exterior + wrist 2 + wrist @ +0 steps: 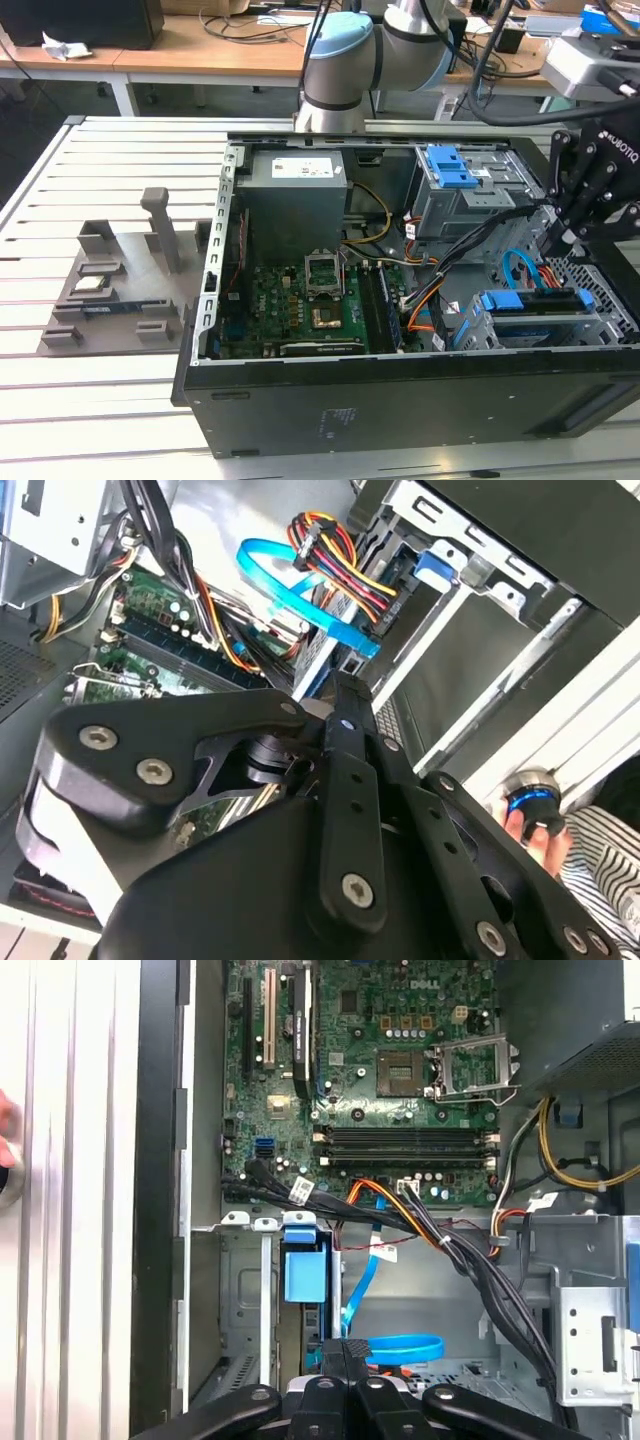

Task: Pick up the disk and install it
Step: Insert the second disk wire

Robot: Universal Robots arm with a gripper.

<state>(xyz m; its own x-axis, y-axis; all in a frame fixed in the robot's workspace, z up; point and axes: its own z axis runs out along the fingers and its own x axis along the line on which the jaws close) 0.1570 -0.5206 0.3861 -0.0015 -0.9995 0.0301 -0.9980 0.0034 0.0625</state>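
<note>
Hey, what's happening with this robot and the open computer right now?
A robot arm has its gripper lowered into the open computer case, over the drive cage at the exterior view's right. The disk, in its blue carrier, sits in that cage just below the gripper. A person's hand rests beside the case.

Silver tubes with pale blue joint caps on arm [345, 55]. Matte black gripper [345, 695], linkage bars dotted with silver screws
</note>
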